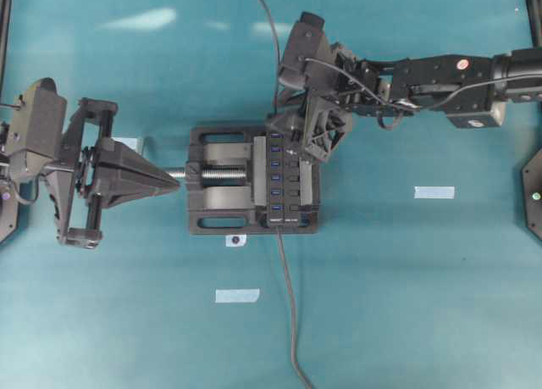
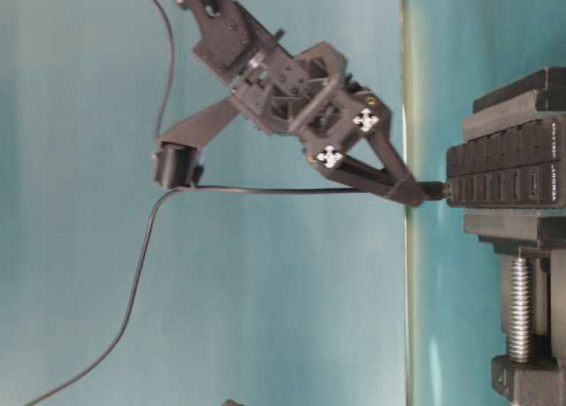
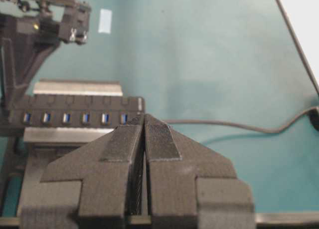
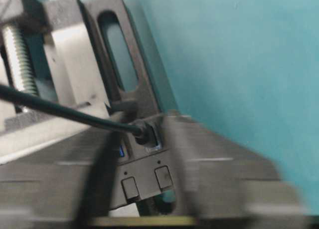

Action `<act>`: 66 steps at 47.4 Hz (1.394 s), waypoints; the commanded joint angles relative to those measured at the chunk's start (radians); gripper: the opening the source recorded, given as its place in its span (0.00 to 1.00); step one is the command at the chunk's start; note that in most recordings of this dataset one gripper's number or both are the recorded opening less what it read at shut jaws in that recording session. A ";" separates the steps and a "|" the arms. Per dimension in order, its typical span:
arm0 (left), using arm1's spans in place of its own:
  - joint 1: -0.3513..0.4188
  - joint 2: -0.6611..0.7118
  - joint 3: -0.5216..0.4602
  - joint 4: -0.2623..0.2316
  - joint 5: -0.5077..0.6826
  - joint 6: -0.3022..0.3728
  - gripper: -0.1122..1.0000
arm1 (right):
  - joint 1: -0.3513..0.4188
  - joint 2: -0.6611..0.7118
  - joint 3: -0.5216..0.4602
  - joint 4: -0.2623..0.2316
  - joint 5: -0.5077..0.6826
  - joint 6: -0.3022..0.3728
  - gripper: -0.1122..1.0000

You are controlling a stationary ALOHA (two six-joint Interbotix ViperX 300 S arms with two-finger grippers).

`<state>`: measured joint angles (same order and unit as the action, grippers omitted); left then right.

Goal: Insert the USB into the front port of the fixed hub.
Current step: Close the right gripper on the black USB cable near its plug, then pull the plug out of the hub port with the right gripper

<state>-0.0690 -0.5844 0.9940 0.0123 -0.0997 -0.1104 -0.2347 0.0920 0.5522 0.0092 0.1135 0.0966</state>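
The fixed hub (image 1: 284,181) is a black bar with blue slots (image 3: 65,118), clamped in a black vise (image 1: 220,213). The USB (image 4: 145,130), a black plug on a thin dark cable (image 2: 265,190), sits at the hub's endmost slot and covers the front port. How deep it sits I cannot tell. My right gripper (image 2: 416,194) has both fingers converged on the plug; in the right wrist view they are motion-blurred either side of it. My left gripper (image 1: 176,175) is shut on nothing, its tips beside the vise's silver screw (image 1: 222,175).
The hub's own dark cable (image 1: 288,304) runs from its labelled end toward the near table edge. Pale tape strips (image 1: 434,191) (image 1: 237,295) lie on the teal table, and a small black dot (image 1: 235,240) sits just below the vise.
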 commanded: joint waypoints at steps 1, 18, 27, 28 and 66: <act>-0.002 -0.008 -0.011 0.002 -0.011 -0.002 0.10 | 0.008 -0.041 -0.017 -0.002 -0.003 -0.005 0.30; -0.002 -0.009 -0.006 0.002 -0.011 -0.005 0.10 | 0.015 -0.046 -0.014 -0.002 -0.002 -0.003 0.13; -0.002 -0.009 -0.006 0.002 -0.012 -0.005 0.10 | 0.028 -0.054 -0.020 0.000 0.015 -0.003 0.13; -0.002 -0.009 -0.006 0.002 -0.011 -0.005 0.10 | 0.029 -0.055 -0.021 0.000 0.020 -0.003 0.13; -0.002 -0.012 0.005 0.002 -0.015 -0.002 0.10 | 0.106 -0.235 -0.012 0.012 0.126 0.003 0.13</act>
<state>-0.0706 -0.5890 1.0124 0.0107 -0.1043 -0.1120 -0.1473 -0.1120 0.5507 0.0169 0.2439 0.0966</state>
